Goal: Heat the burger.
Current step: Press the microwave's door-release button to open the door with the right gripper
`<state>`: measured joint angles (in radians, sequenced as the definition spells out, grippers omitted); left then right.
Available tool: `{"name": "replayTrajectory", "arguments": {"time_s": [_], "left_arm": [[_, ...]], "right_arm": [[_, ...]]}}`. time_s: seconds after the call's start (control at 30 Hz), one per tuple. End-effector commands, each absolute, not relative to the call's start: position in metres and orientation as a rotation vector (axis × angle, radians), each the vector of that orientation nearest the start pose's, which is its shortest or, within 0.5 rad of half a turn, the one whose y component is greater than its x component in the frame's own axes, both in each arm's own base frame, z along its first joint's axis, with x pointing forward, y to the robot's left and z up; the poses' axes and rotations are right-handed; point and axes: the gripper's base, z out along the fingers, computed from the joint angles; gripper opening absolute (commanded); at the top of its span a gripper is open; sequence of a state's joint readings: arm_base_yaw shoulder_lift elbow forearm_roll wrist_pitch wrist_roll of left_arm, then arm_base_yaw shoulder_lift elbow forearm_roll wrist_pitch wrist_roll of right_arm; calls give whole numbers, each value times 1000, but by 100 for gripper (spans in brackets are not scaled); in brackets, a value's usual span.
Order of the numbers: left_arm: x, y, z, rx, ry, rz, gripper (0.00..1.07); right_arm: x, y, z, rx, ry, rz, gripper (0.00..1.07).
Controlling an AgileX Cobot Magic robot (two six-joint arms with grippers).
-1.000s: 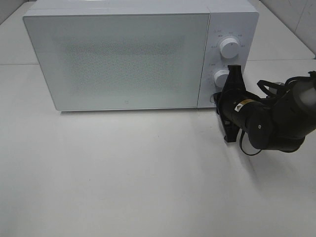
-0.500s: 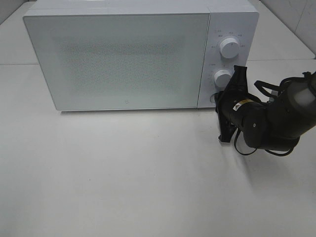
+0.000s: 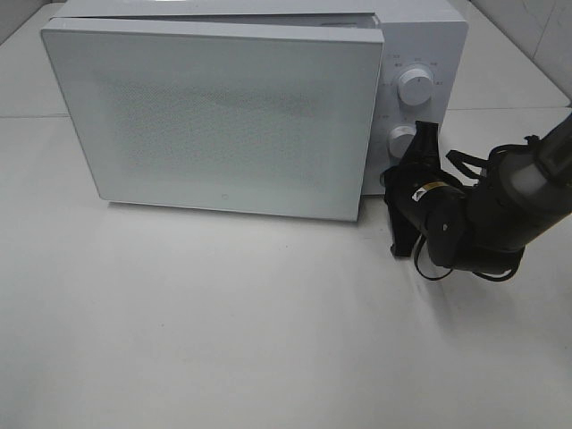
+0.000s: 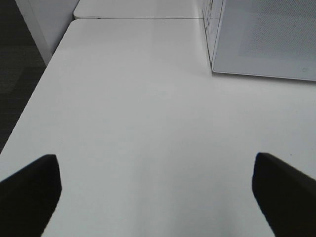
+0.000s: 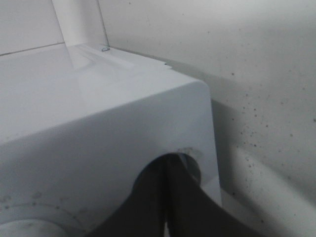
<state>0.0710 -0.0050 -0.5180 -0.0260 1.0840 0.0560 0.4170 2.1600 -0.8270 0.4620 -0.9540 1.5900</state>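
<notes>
Jaws of the right gripper [image 5: 169, 173] stood pressed together with nothing between them, their tips against the round button [image 5: 191, 163] at the lower corner of the microwave's [image 3: 420, 36] control panel. In the exterior high view that contact sat at about 4 o'clock from the microwave's centre, just at 6 o'clock from the lower knob [image 3: 401, 140], with the upper knob [image 3: 416, 86] further up at 12 o'clock. The black right arm [image 3: 500, 206] reached in from 3 o'clock.

Outward from there, the door [image 3: 214, 116] stood slightly ajar, its free edge at 3 o'clock lifted away from the body and a thin gap showing along the top. Its speckled front hid the inside.

The burger could not be seen in any view, so neither its place relative to the jaws nor its facing or long axis could be told.

Jaws of the left gripper [image 4: 158, 192] were spread wide, holding nothing, over the bare white table [image 3: 223, 340], with the microwave's corner well off at 1 o'clock in the left wrist view.
</notes>
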Motion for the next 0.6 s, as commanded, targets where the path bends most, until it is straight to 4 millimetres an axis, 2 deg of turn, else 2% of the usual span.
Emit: {"name": "replayTrajectory", "arguments": {"time_s": [0.03,0.6], "left_arm": [[-10,-3,281,-15,2018,50,98],[-10,-3,281,-15,2018,50,98]], "right_arm": [[379,112,128,1307,1022,1336,0],[376,115,129,1272,1040,1328,0]]}}
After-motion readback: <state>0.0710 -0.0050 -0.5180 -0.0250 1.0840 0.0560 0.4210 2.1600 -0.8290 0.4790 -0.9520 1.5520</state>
